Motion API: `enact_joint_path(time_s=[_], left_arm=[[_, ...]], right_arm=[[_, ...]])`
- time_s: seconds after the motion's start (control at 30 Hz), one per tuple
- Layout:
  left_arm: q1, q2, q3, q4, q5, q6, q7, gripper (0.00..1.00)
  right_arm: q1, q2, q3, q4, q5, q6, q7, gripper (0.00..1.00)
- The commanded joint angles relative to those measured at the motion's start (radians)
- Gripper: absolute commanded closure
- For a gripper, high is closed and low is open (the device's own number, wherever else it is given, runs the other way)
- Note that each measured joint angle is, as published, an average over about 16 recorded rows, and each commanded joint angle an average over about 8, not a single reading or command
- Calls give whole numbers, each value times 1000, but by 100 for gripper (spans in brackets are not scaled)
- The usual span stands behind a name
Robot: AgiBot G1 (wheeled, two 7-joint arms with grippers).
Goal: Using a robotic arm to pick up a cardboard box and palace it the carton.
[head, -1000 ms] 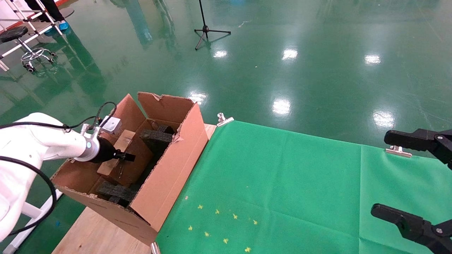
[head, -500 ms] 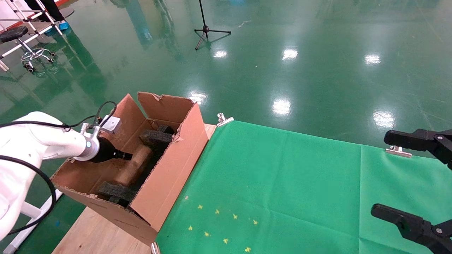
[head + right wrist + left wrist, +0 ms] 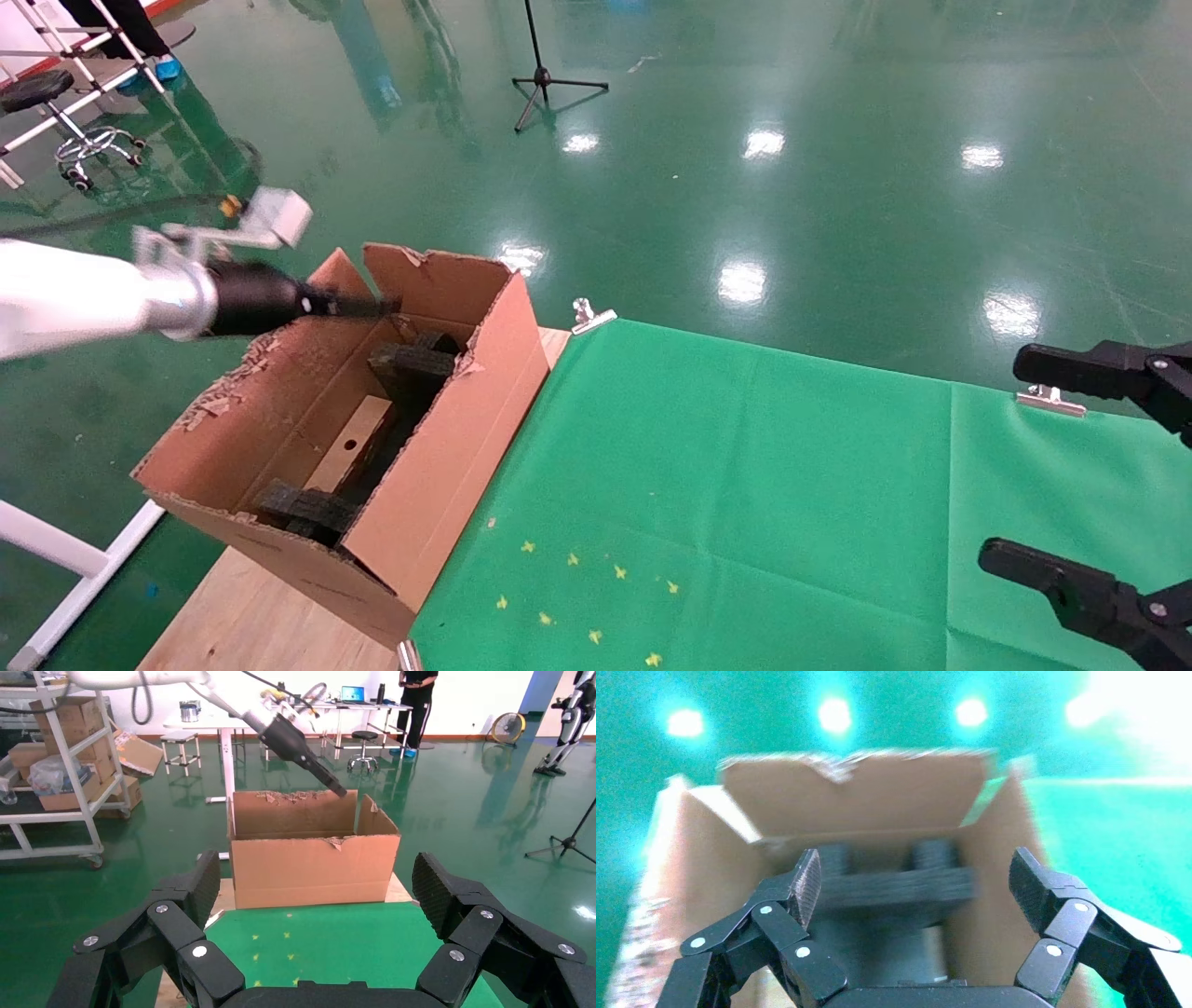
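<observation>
The cardboard box (image 3: 349, 454), narrow with a round hole in its top face, lies inside the carton (image 3: 447, 447) between black foam blocks (image 3: 410, 363). My left gripper (image 3: 372, 305), on the white robotic arm, hovers above the carton's far left rim, open and empty. In the left wrist view its gripper (image 3: 916, 885) has wide-spread jaws over the carton (image 3: 856, 797) and a foam block (image 3: 891, 885). My right gripper (image 3: 1004, 457) is open and empty, parked at the right edge of the table. The right wrist view shows the right gripper (image 3: 316, 888), the carton (image 3: 313, 867) and the left arm (image 3: 302, 745).
A green cloth (image 3: 745, 485) covers the table right of the carton, held by metal clips (image 3: 591, 317). The carton stands on bare wood (image 3: 242, 615) at the table's left end. A tripod (image 3: 545, 79) and a stool (image 3: 56, 112) stand on the green floor beyond.
My left gripper has let go of the cardboard box and risen up out of the carton. The box now lies flat between the foam blocks. The right arm has not moved.
</observation>
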Motion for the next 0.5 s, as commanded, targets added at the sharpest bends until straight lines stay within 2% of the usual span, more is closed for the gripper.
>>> enact_joint_path(time_s=[0.03,0.23,0.5], left_arm=[[16,-83,-48,-110,-83,47,27,0],[51,-158,-61,-249,-124,25,29,0],[56,-161,-57,-261,-117,12,30,0]], right_arm=[[0,0,0,0,0,0,0,0],[0,0,0,0,0,0,0,0],[0,0,0,0,0,0,0,0]])
